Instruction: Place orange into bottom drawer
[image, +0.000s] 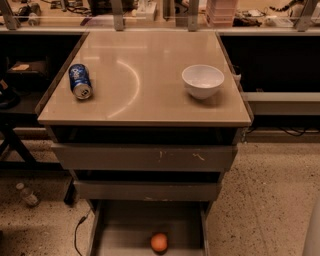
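Observation:
The orange (159, 242) lies on the flat grey floor of the bottom drawer (120, 230), near its front middle. The drawer is pulled open below the two upper drawers (145, 157). My gripper is out of view. Only a sliver of my white arm (315, 235) shows at the bottom right edge, away from the drawer.
A blue soda can (80, 81) lies on its side at the left of the tan cabinet top (145, 107). A white bowl (202, 81) stands at the right. A plastic bottle (26, 194) and a cable (77, 232) lie on the speckled floor at the left.

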